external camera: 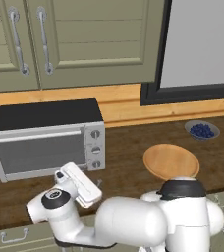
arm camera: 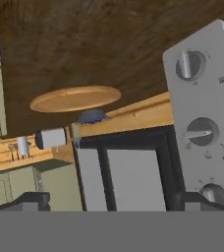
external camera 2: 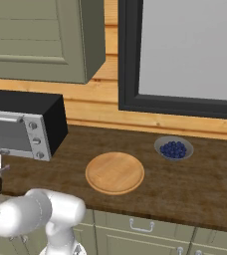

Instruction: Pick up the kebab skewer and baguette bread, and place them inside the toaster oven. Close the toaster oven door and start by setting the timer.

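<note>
Hanging low in front of the toaster oven [external camera: 47,140], the fingers [external camera: 92,189] stand wide apart and empty, just off the knob panel [arm camera: 202,123] at the oven's right end. The toaster oven door [external camera: 40,152] looks shut, so the timer knob probably comes next; which knob, I cannot tell.

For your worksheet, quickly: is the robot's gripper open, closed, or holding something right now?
Gripper: open, holding nothing, its fingertips wide apart beside the toaster oven knob panel.

Both base views overlook the counter [external camera: 133,147]; hand view rolled.
</note>
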Robot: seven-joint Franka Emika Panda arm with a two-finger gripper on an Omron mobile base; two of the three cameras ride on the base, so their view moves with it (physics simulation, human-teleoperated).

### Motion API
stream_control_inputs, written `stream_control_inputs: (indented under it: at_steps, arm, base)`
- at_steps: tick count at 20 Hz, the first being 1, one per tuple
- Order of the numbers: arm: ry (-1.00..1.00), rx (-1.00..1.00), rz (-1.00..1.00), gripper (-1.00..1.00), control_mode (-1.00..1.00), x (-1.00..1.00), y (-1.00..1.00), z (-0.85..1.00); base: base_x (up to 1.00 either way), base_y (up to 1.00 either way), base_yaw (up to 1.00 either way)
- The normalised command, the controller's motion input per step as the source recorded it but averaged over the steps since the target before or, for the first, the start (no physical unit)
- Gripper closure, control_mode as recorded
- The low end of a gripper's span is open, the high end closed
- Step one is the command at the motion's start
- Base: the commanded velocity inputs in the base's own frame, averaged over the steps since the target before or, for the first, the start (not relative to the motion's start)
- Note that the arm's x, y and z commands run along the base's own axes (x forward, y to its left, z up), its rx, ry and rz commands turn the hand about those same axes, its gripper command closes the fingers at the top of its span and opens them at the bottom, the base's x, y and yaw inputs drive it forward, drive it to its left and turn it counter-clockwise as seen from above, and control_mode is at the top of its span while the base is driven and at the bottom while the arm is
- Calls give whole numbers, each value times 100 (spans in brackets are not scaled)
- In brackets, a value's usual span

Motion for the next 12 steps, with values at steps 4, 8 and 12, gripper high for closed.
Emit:
stream_control_inputs:
  at_steps: [4,8,12]
  arm:
    - [26,-7,11,-100,-100,7,-27,1]
    - [12,0,17,-100,-100,18,-30,0]
    - [7,0,19,-100,-100,0,-40,0]
  base:
    - [0,0,0]
    - [0,0,0]
    - [0,0,0]
